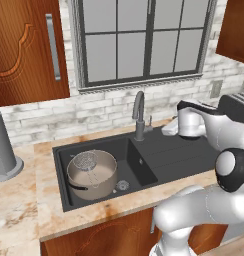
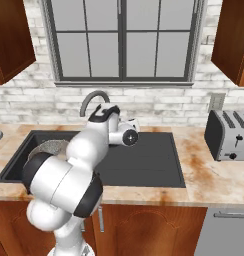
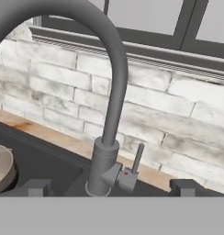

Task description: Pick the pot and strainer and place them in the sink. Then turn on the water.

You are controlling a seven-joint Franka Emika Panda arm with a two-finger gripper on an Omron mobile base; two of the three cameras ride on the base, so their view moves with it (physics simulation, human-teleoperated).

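A: What do you have in the sink (image 1: 159, 162)?

B: You have one dark single-basin unit with a drainboard set in the marbled counter (image 1: 24, 200) under the window (image 1: 144, 40). The basin holds the pot (image 1: 92, 175), grey-taupe, upright, a black handle showing on its near left side. The strainer (image 1: 85, 161) lies on the pot's far left rim, mesh bowl up there, thin wire handle running across the pot's mouth towards you. The round drain (image 1: 122, 185) sits just right of the pot on the basin floor. The drainboard on the right lies flat and dark.

A: And the tap?

B: You have one grey curved tap (image 3: 109, 92) standing at the sink's far edge between the basin and the drainboard, with its small lever (image 3: 137, 158) upright on its right side and a red mark at the lever's base. You see no stream at the spout.

A: Where is your gripper?

B: Your gripper (image 3: 111, 188) hangs just in front of the tap's base, over the far part of the sink, jaws spread wide with nothing between them; one fingertip stands either side of the tap foot in the hand view, apart from it.

A: Other items?

B: A grey canister (image 1: 3, 147) on the far left counter, a toaster (image 2: 228, 134) on the right counter, and wood cabinets (image 1: 26, 47) flanking the window.
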